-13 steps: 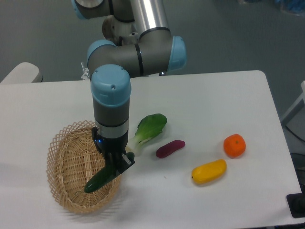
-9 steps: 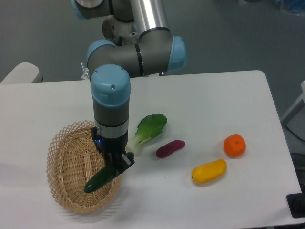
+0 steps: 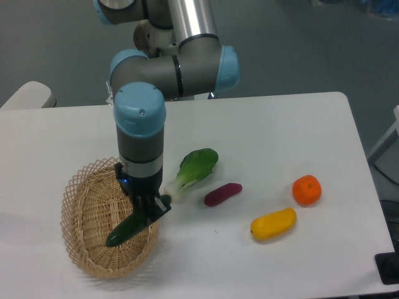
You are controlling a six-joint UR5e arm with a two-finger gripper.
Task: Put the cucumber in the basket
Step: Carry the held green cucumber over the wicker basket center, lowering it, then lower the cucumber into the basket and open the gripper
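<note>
leafy green vegetable (image 3: 195,169); purple vegetable (image 3: 222,194), yellow fruit (image 3: 274,224), orange (image 3: 307,190)

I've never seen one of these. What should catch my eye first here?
The big grey and blue arm reaches down over the woven basket at the table's front left, its gripper holding a dark green cucumber tilted inside it. To the right lie a leafy green, an orange and a yellow fruit.

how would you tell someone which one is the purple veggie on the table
Start at the wicker basket on the table's near left, then move right past the leafy green vegetable. The purple vegetable lies just right of its white stem: a small, stubby, dark purple piece, unlike the yellow fruit and orange farther right.
</note>
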